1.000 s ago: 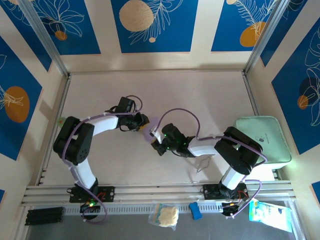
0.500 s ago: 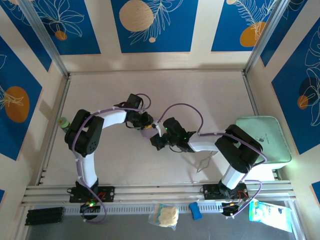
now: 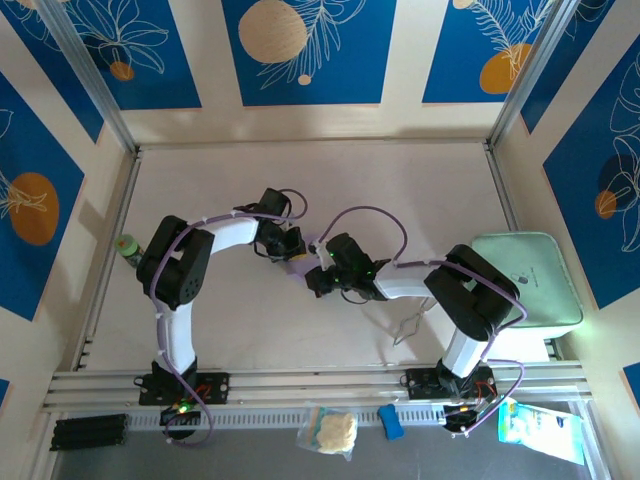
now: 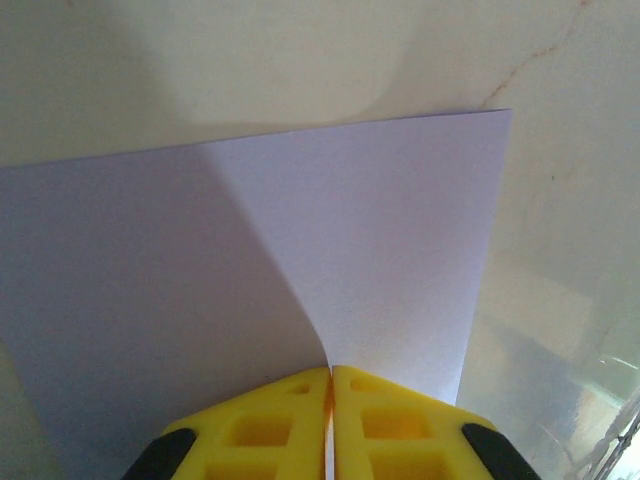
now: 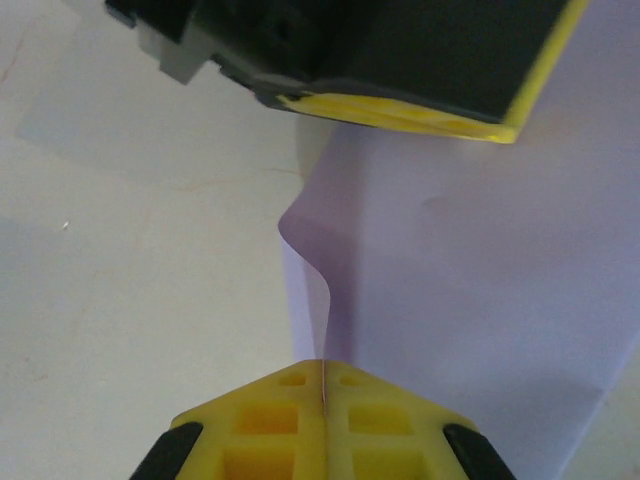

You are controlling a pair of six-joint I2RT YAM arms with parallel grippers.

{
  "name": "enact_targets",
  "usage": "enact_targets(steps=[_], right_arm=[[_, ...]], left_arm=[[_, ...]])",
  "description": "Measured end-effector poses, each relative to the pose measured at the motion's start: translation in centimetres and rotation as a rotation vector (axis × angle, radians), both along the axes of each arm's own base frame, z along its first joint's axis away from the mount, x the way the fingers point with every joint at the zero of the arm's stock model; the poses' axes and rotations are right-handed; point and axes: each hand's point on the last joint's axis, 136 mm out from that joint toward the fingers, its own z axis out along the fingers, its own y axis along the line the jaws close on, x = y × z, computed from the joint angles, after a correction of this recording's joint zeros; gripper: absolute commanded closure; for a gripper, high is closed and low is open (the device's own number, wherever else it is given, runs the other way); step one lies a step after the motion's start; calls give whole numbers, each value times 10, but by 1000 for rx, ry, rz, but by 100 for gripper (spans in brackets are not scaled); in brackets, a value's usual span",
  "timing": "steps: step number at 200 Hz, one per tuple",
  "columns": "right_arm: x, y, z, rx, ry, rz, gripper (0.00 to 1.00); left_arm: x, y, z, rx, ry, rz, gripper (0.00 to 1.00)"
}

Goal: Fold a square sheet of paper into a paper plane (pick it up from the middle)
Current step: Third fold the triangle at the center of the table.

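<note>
So, I judge we are only at the start: the thin lavender-purple square sheet of paper (image 4: 390, 230) spreads ahead of my left claw (image 4: 330, 372) and right claw (image 5: 323, 378), both clamped together on it, bent but without a crease, so every fold is left to do.
</note>
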Motion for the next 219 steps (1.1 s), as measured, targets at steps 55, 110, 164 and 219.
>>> enact_targets(steps=[55,110,164,219], right_arm=[[11,-6,-1,-23,-9,-47,97],[17,-11,-9,-56,-6,-76,98],[19,-12,-12,-79,-5,-85,98],[23,-11,-11,-93,-19,-74,99]], left_arm=[[1,-1,0,3,-6,-20,90],[1,-2,0,6,-1,-22,90],[1,-2,0,7,-8,-35,91],[1,-3,0,5,-10,-43,91]])
